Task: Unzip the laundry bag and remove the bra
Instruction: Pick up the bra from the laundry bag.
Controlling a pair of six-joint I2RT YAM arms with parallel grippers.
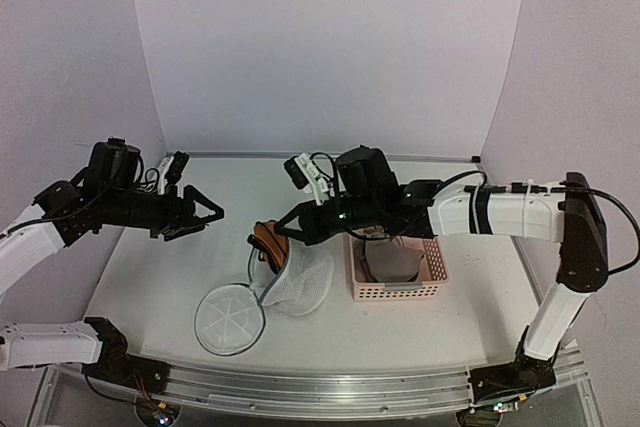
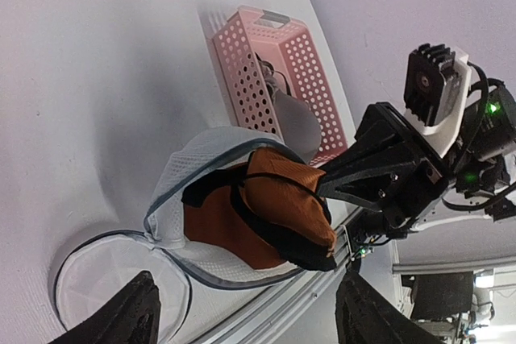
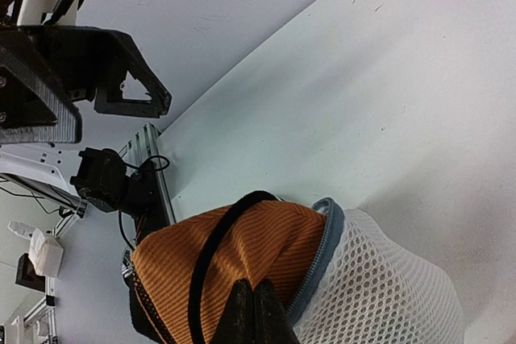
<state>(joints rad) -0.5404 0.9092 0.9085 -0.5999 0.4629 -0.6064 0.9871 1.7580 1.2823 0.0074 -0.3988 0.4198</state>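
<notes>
1. The right gripper [image 1: 282,231] has its jaws pinched together on the orange fabric of the bra [image 1: 265,239]. In the right wrist view the fingertips [image 3: 254,312] meet on the cloth with no gap.
2. The left gripper [image 1: 203,211] hangs above the left side of the table [image 1: 150,272]. Its jaws are spread wide with nothing between them, and it is well apart from the bra.
3. The bra sits partly out of the mouth of the laundry bag [image 1: 305,285]. Its cups are raised above the unzipped dark rim and a black strap loops over them. How much of it lies inside the mesh I cannot tell.
4. The bag hangs with the bra from the right gripper. Its round lid [image 1: 230,319] hangs open beside it, seemingly joined to it at the rim.
5. A pink basket [image 1: 400,275] stands just to the right of the bag.
</notes>
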